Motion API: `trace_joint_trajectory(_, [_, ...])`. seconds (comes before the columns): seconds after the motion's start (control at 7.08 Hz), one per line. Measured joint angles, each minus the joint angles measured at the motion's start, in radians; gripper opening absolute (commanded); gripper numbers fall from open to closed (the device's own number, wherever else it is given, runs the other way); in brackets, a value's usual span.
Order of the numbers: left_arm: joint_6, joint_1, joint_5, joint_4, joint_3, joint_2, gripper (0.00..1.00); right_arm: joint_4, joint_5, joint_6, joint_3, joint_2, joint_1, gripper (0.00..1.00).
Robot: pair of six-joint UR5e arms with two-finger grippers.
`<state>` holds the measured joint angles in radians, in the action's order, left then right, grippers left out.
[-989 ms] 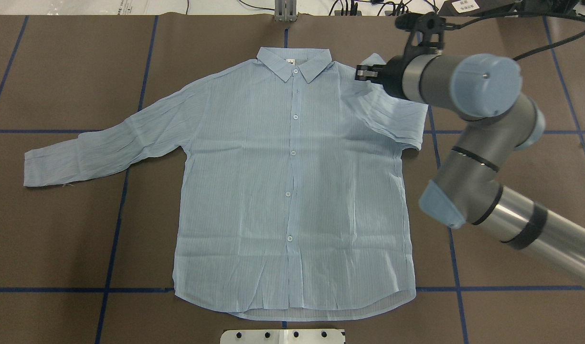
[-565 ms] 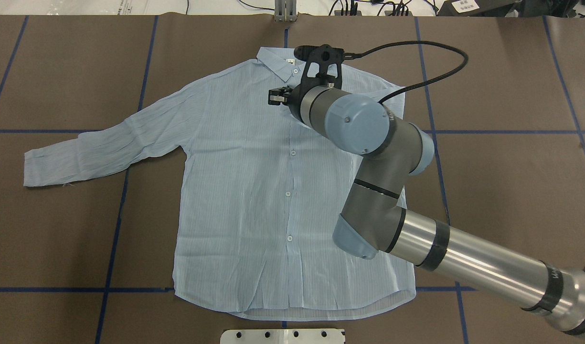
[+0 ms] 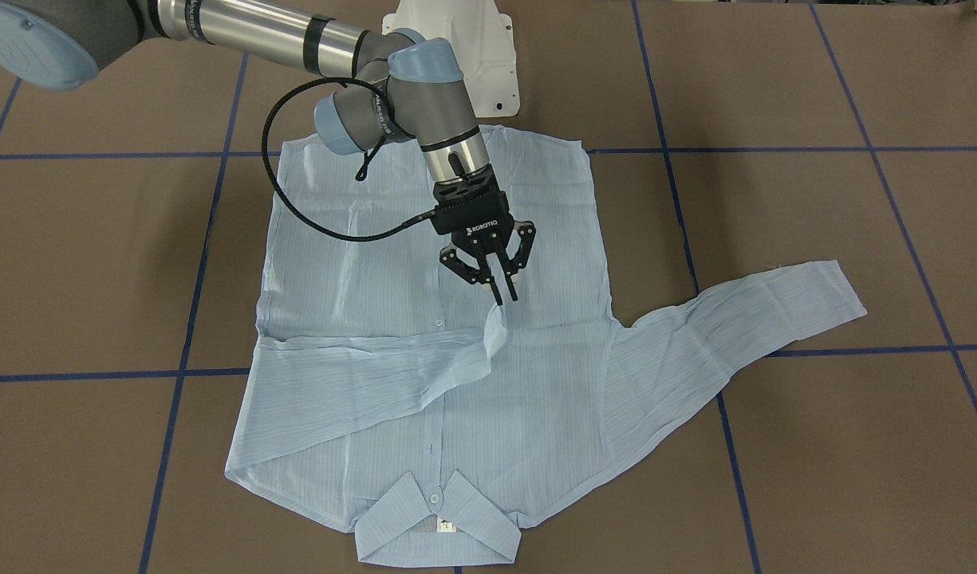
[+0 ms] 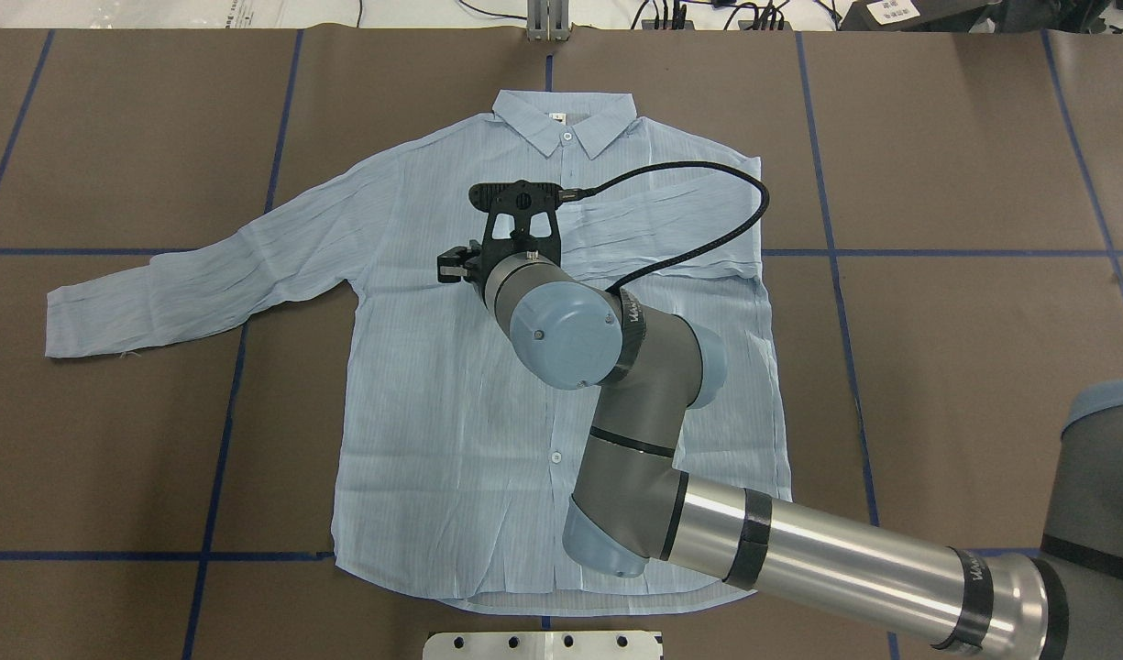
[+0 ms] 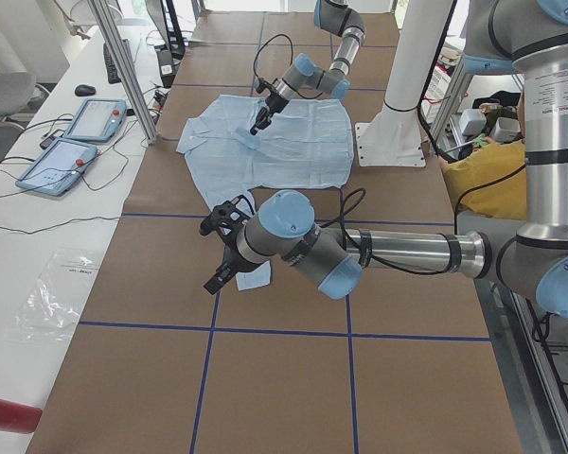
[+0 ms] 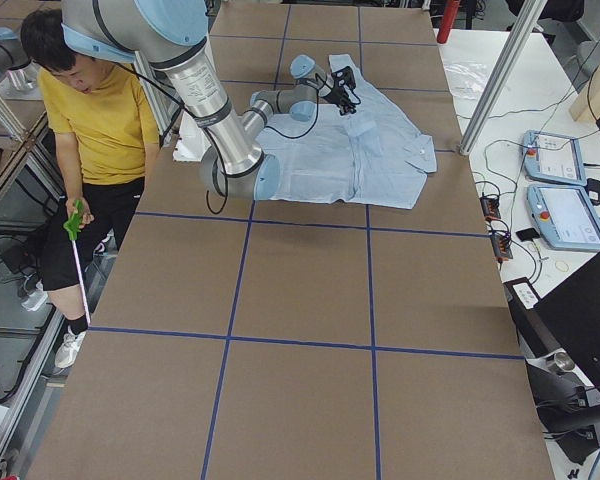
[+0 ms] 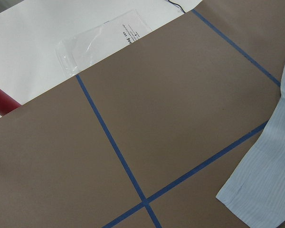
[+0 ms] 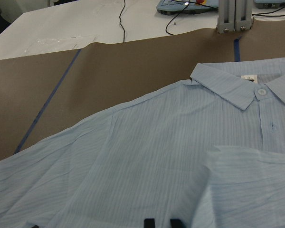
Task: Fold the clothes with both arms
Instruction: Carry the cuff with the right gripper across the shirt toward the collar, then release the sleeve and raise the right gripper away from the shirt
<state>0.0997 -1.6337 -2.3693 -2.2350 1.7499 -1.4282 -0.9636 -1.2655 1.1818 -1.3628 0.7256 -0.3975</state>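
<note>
The pale-blue striped shirt (image 4: pixel 451 394) lies flat and face up on the brown table, collar (image 4: pixel 566 119) at the far side. Its left sleeve (image 3: pixel 360 375) is folded across the chest. My right gripper (image 3: pixel 505 299) hangs over the button line, just opening to let go of that sleeve's cuff (image 3: pixel 496 323), which peaks up to the fingertips (image 8: pixel 148 222). The right sleeve (image 4: pixel 185 284) is spread out to the side. My left gripper (image 5: pixel 218 279) hovers beside the right cuff (image 5: pixel 256 276), which also shows in the left wrist view (image 7: pixel 261 190). It is open.
Blue tape lines (image 4: pixel 222 440) grid the brown table cover. The white pedestal base (image 3: pixel 472 48) stands at the robot's edge. A person in yellow (image 6: pixel 100 110) stands beside the base. Control tablets (image 5: pixel 76 132) and a plastic bag (image 7: pixel 99 38) lie on the white bench beyond.
My right arm has swung from the shirt's left shoulder across the chest, carrying the left sleeve over the shirt front. The right sleeve has not moved.
</note>
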Motion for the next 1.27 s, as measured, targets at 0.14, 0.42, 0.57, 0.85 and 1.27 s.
trace_joint_trajectory(0.14, [0.000,0.000,0.000,0.000,-0.002,0.000,1.00,-0.013,-0.002,0.001,0.041,-0.031,0.002,1.00])
trace_joint_trajectory(0.42, [-0.018,0.000,0.001,-0.003,-0.004,-0.001,1.00,-0.111,-0.056,0.031,0.078,-0.087,-0.043,1.00])
trace_joint_trajectory(0.57, [-0.049,0.001,0.000,-0.023,-0.001,-0.002,1.00,-0.159,-0.172,0.055,0.078,-0.094,-0.121,1.00])
trace_joint_trajectory(0.85, [-0.115,0.016,-0.008,-0.119,-0.006,0.010,1.00,-0.283,-0.454,0.025,0.048,-0.069,-0.324,1.00])
trace_joint_trajectory(1.27, [-0.457,0.168,0.013,-0.233,-0.015,0.036,1.00,-0.373,-0.747,-0.344,-0.137,0.184,-0.610,1.00])
